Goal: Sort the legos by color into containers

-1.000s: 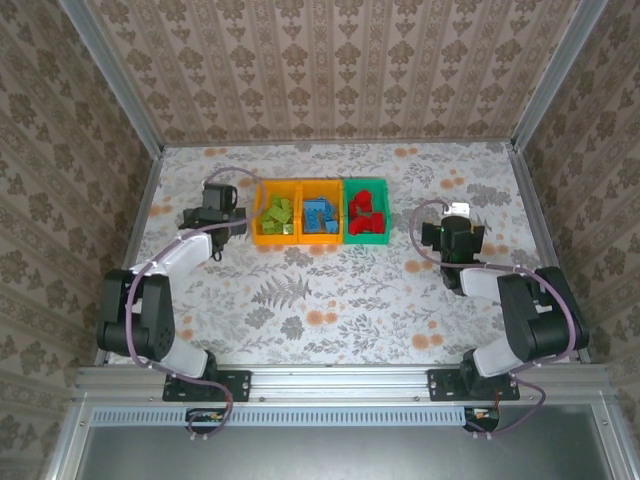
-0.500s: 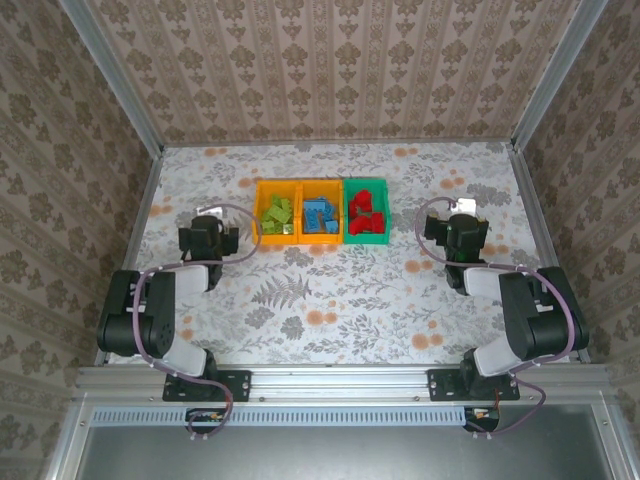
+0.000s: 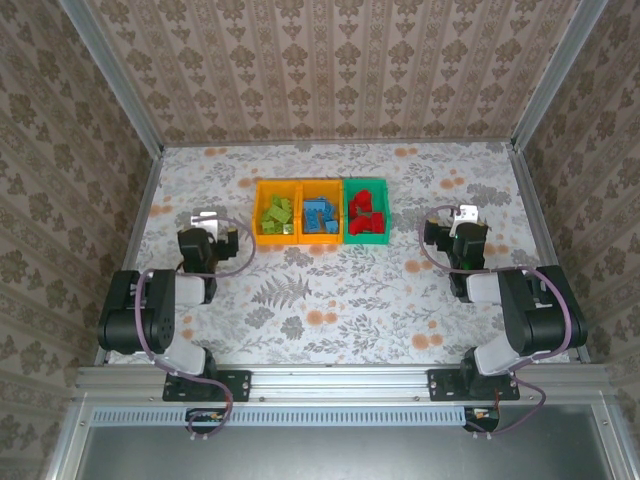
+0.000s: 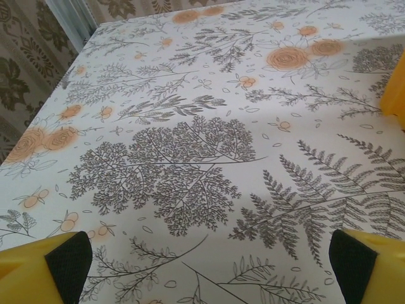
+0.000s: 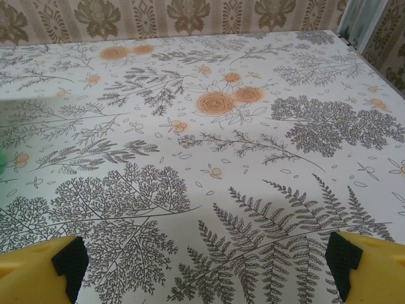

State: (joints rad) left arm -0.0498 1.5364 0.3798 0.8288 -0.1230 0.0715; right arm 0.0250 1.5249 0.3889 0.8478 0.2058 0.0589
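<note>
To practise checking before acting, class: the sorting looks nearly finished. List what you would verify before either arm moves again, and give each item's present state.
1. Lime green legos alone in the left orange bin: ok.
2. Blue legos alone in the middle orange bin: ok.
3. Red legos alone in the green bin: ok.
4. Left gripper jaws apart, holding nothing: ok.
5. Right gripper jaws apart, holding nothing: ok.
6. Colours mixed lower in the piles: cannot tell.
</note>
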